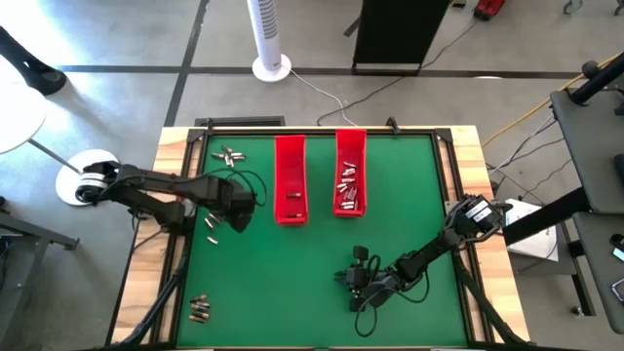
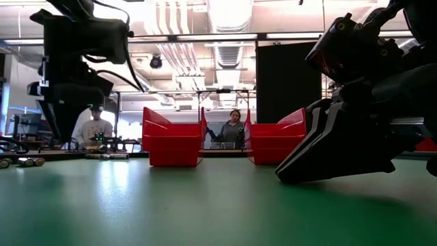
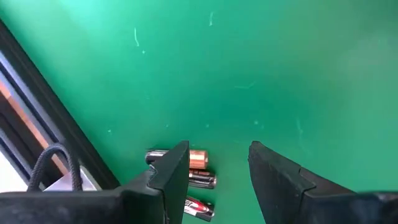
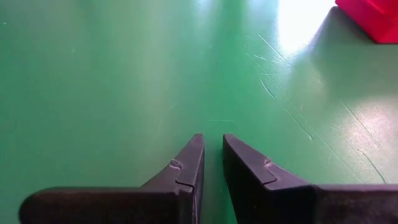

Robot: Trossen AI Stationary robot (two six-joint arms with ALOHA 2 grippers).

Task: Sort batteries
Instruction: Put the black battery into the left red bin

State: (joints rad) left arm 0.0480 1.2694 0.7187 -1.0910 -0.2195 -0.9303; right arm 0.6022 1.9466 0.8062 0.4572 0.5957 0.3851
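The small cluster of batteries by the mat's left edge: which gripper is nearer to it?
Left. The left gripper hovers open just beside that battery cluster; the right gripper sits far across the green mat, nearly closed.

The high view is looking straight down on the whole green bench (image 1: 312,253). The low view is sitting at bench height, facing the two red trays (image 2: 172,145) that the high view is also showing. Each wrist camera is peering closely at the mat past its own end effector.
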